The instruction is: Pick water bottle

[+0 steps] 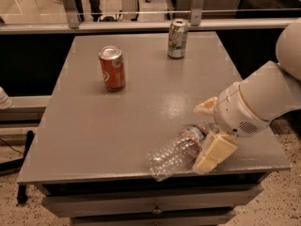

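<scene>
Water bottle (175, 152) lies on its side at the bench (94, 140) front edge, base right at the lip and neck end pointing in toward the bench's front corner, where the arm comes in. Tool (202, 136) is at that same corner, low over the bench top. It's released: fingers spread, one finger (217, 150) lying along the bottle's front-edge side and the other clear of it on the far-edge side. Nothing is clamped yet, and the cap is hidden behind the wrist. The step in hand looks like closing on the bottle. Suggest centring the jaws on the labelled shoulder rather than the thin ribbed body, since that wall will likely crush and slip. Keep both fingers down near the bench top so the round body can't squirt out under them. Close slowly and watch for roll, because the base has no margin at the front edge and a nudge could tip it off. Lift straight up once it's clamped. Orange-red can (112, 68) and green-white can (178, 38) stand toward the bench's far edge, well out of the way.
</scene>
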Tool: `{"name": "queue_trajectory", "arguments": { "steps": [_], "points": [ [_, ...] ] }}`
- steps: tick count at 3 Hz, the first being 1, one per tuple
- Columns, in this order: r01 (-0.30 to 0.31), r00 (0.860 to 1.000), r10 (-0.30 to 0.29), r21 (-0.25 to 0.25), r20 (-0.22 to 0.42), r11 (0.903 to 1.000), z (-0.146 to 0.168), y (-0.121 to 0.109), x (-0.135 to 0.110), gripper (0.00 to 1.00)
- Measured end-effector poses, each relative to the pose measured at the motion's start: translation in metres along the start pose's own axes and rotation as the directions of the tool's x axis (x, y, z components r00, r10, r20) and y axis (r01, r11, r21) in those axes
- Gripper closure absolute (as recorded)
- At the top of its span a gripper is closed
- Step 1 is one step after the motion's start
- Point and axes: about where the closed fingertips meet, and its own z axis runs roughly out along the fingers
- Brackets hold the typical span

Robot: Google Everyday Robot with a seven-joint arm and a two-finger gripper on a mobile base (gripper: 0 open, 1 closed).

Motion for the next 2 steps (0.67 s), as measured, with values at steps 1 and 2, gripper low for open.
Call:
{"name": "queue_trajectory", "arguments": {
  "steps": [1, 2],
  "points": [
    [-0.006, 1.0, 0.007, -0.009, 0.021, 0.9999, 0.0095, 0.005, -0.004, 0.42],
    [-0.011, 0.999, 0.012, -0.008, 0.035, 0.9999, 0.0115, 0.0063, -0.0076, 0.64]
  ]
}}
